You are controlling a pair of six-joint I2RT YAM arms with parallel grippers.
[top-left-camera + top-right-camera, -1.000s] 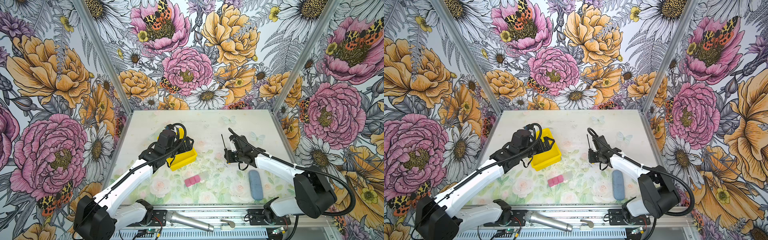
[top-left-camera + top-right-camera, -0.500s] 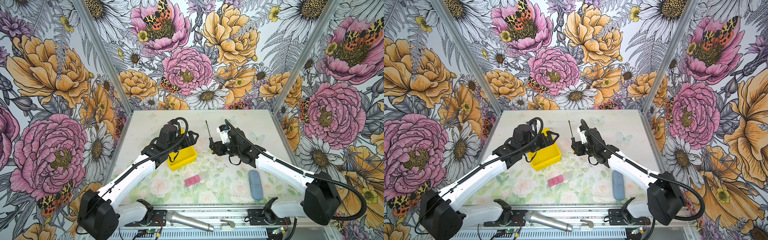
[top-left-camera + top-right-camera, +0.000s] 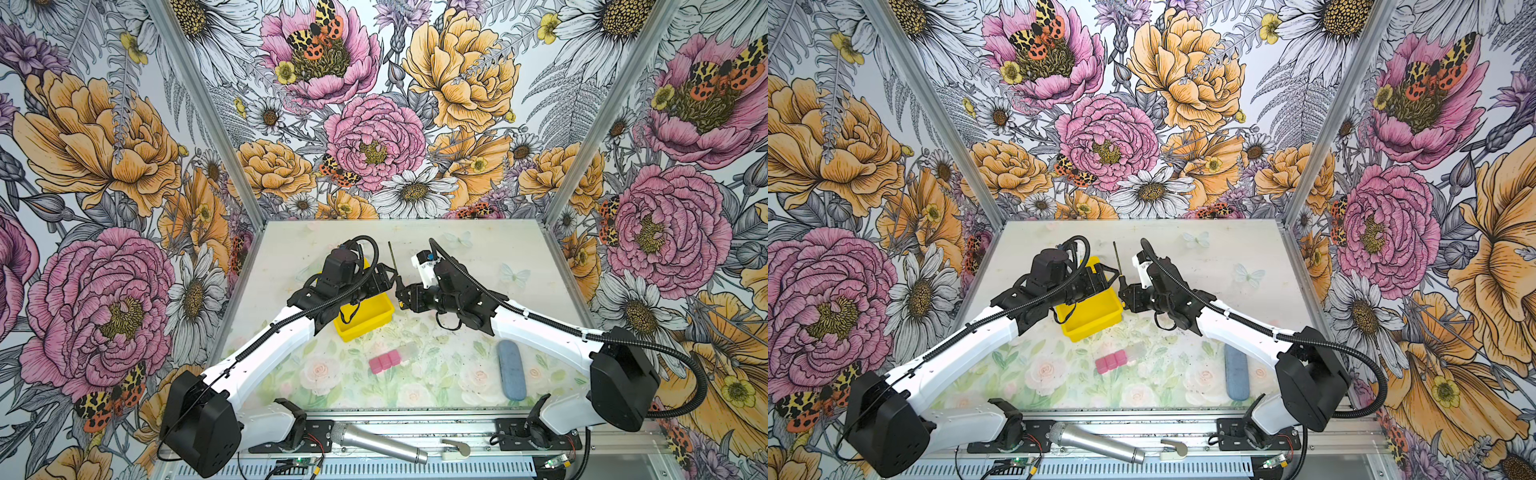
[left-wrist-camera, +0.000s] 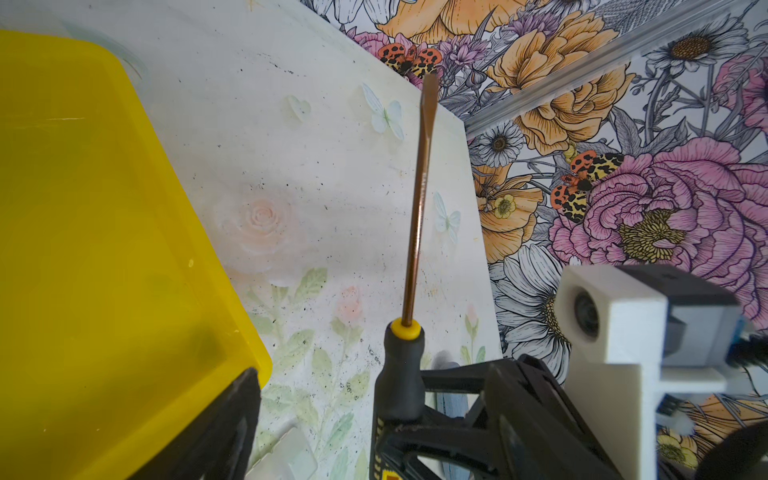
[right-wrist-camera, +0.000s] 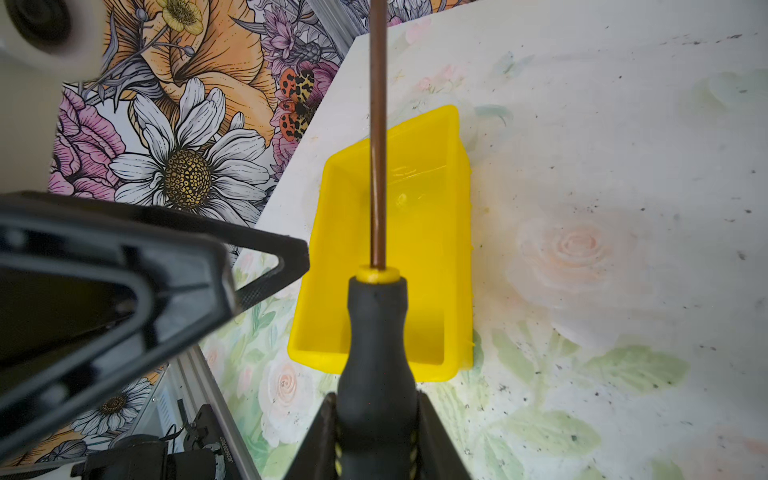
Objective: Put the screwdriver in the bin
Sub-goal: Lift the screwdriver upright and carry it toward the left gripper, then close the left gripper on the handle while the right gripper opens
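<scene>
Screwdriver [image 3: 394, 262] is up off the table [image 3: 478, 257], just beside the yellow bin [image 3: 376, 321], not in it. Right claw [image 3: 401, 294] squeezes its black handle tight. Left claw [image 3: 385, 279] is right next to it, over the bin's edge, with its jaws spread wide apart.

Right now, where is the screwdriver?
In both top views the screwdriver is mid-table, clamped by its handle in the right gripper, just right of the bin.
</scene>
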